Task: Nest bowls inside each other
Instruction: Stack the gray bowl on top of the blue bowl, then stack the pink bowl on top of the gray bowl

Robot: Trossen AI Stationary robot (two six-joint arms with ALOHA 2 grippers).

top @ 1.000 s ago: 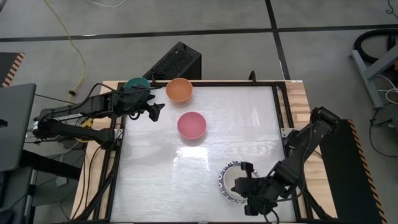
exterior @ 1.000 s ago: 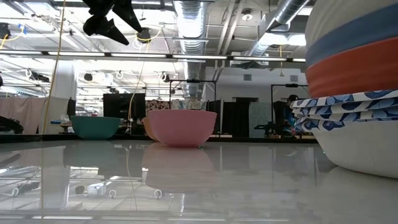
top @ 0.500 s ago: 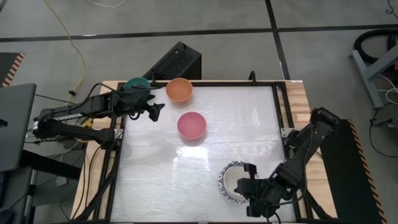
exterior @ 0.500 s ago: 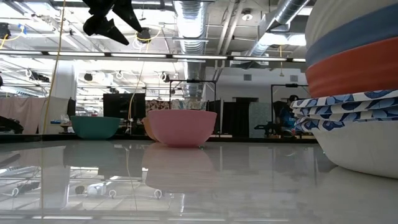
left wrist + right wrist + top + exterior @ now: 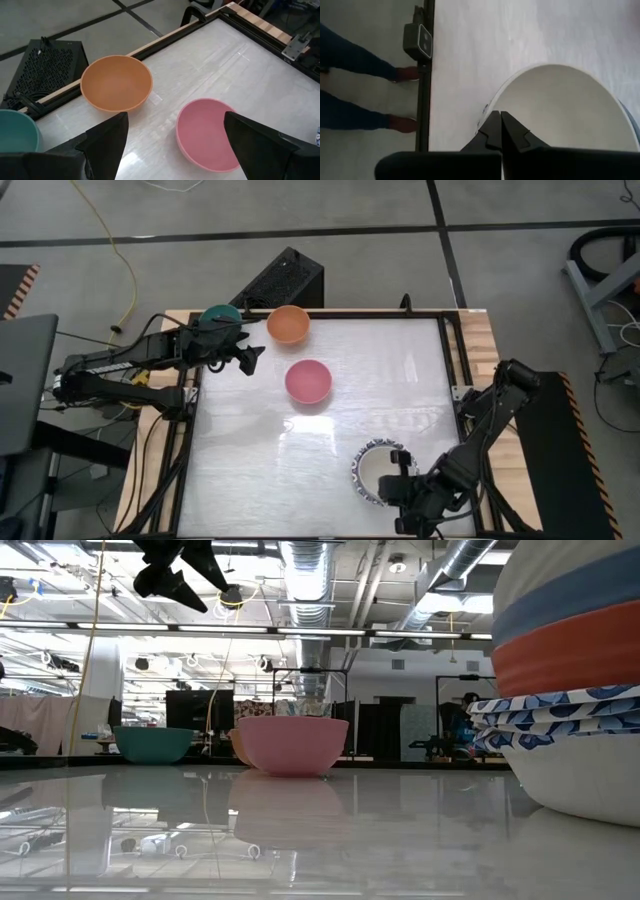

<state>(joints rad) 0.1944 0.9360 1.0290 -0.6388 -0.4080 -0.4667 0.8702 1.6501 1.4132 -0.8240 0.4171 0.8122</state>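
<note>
1. Left tool point(image 5: 252, 358), fingers apart, hovers upper left near pink bowl point(image 5: 308, 381).
2. Right tool point(image 5: 398, 480), fingers together, at stack point(image 5: 368, 476), lower right.
3. Next, probably: grab pink bowl, nest it.

White table point(image 5: 400, 390): teal bowl point(image 5: 217, 315), orange bowl point(image 5: 288, 324), pink bowl point(image 5: 308, 381), nested stack point(image 5: 372, 475).

No readable text, label, brand, number or sign appeared in any of the views.
</note>
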